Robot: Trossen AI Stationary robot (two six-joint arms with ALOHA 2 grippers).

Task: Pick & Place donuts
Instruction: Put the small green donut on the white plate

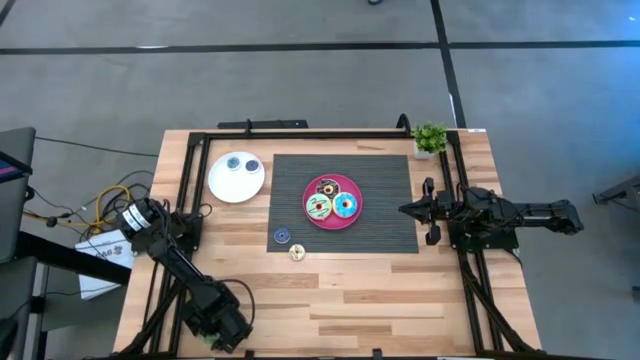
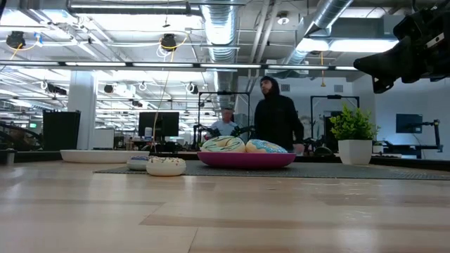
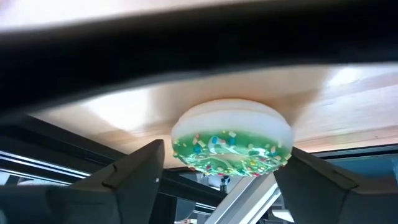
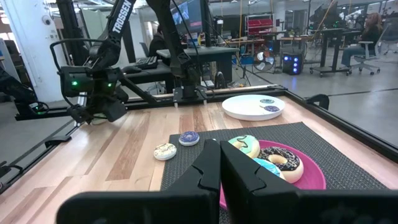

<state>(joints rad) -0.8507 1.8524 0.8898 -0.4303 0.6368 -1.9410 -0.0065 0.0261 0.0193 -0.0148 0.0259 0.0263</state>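
A tiny green-iced donut (image 3: pixel 231 144) sits on its cream base on the bare wood near the table's near left corner. My left gripper (image 3: pixel 225 152) is open, with one finger close on either side of it; in the high view the arm (image 1: pixel 215 310) partly hides the donut. The pink plate (image 1: pixel 333 224) bears the chocolate (image 1: pixel 328 187), pale green (image 1: pixel 319 207) and light blue (image 1: pixel 346 206) donuts. A tiny blue donut (image 1: pixel 282 235) and a cream one (image 1: pixel 297 253) lie in front of the plate. My right gripper (image 4: pixel 219 168) is shut and waits at the mat's right edge.
A white plate (image 1: pixel 228 188) with two tiny donuts stands at the far left. A dark ribbed mat (image 1: pixel 390 230) covers the table's middle. A potted plant (image 1: pixel 430 138) stands at the far right corner. Black frame rails (image 1: pixel 185 190) run along the sides. People stand in the room beyond.
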